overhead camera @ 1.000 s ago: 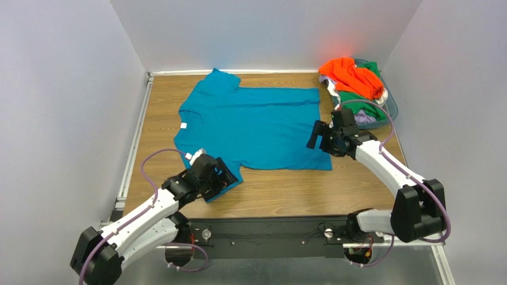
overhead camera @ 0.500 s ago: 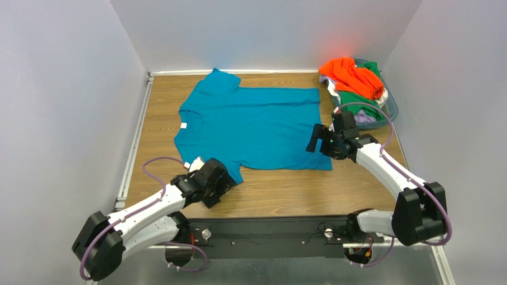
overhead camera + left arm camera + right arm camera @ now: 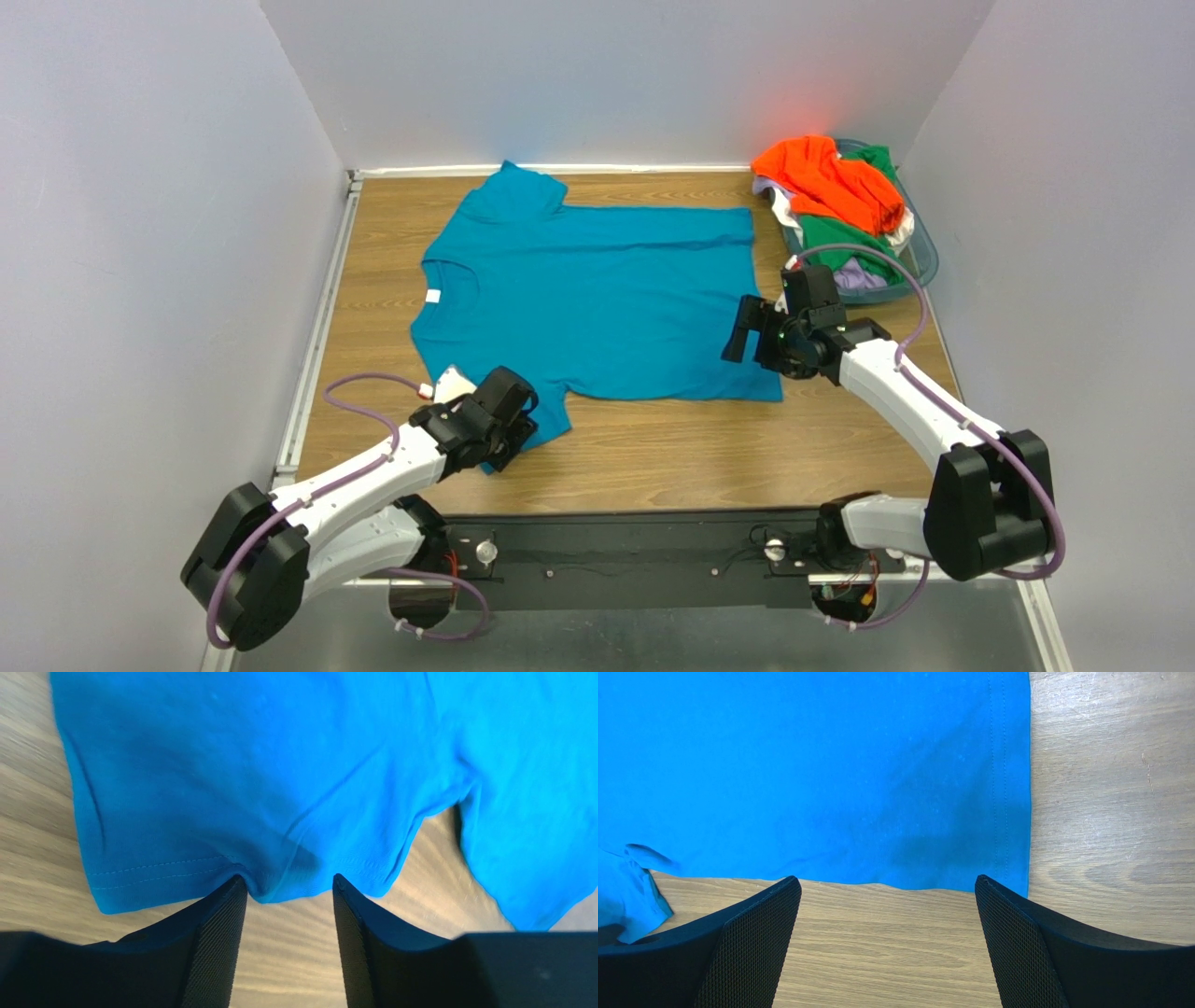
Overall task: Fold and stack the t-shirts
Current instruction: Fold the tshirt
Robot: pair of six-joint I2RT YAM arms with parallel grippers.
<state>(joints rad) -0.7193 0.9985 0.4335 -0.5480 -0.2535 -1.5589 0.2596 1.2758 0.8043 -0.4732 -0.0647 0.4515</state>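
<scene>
A teal-blue t-shirt (image 3: pixel 603 287) lies spread flat on the wooden table, with a white neck label (image 3: pixel 434 296) at its left. My left gripper (image 3: pixel 516 424) is open at the near sleeve. In the left wrist view the sleeve's hem edge (image 3: pixel 295 875) bunches between the tips of the left gripper (image 3: pixel 289 887). My right gripper (image 3: pixel 748 333) is open over the shirt's near right corner. In the right wrist view the right gripper (image 3: pixel 885 885) is wide open above the near edge, with the hem corner (image 3: pixel 1016 875) beside the right fingertip (image 3: pixel 990 896).
A clear bluish basket (image 3: pixel 922 249) stands at the back right. It holds an orange shirt (image 3: pixel 828 182), a green one (image 3: pixel 859 261) and a pale one (image 3: pixel 866 284). Grey walls enclose the table on three sides. A metal rail (image 3: pixel 312 350) runs along the left edge.
My left arm and its gripper are in about the same place at the near sleeve. My right gripper has barely moved.
</scene>
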